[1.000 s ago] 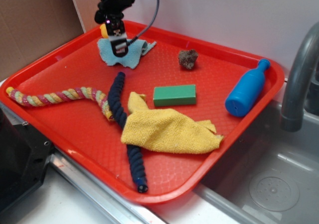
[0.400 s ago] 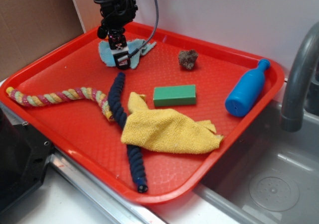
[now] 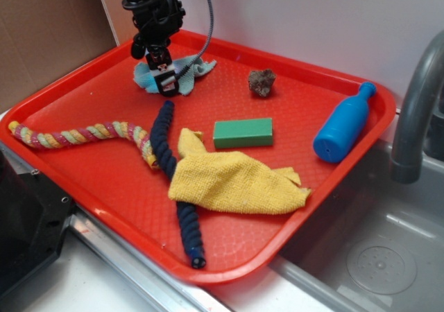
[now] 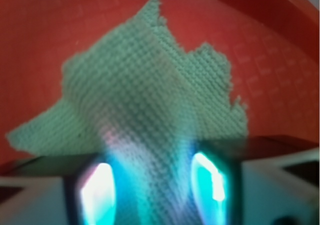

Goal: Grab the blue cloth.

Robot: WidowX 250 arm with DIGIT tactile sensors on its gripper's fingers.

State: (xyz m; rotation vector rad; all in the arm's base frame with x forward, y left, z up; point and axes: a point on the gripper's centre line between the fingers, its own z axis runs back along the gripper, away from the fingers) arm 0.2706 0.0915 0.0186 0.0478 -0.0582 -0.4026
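Observation:
The blue cloth (image 3: 192, 68) lies bunched at the back left of the red tray (image 3: 104, 170). My gripper (image 3: 165, 83) stands straight down on its near edge. In the wrist view the blue cloth (image 4: 150, 85) spreads ahead over the tray floor, and a fold of it rises between my two fingers, which press in from either side, so the gripper (image 4: 152, 190) is shut on the cloth. A ragged corner of the cloth points away from me. The part of the cloth under the fingers is hidden.
On the tray lie a multicoloured rope (image 3: 76, 133), a navy rope (image 3: 161, 135), a yellow cloth (image 3: 232, 180), a green block (image 3: 243, 132), a brown rock (image 3: 261, 82) and a blue bottle (image 3: 342, 125). A faucet (image 3: 416, 111) and sink (image 3: 374, 256) are to the right.
The gripper has come down onto the cloth and its fingers have drawn in. The cloth lay flat and wide before; it is now still about as wide, with a fold between the fingers.

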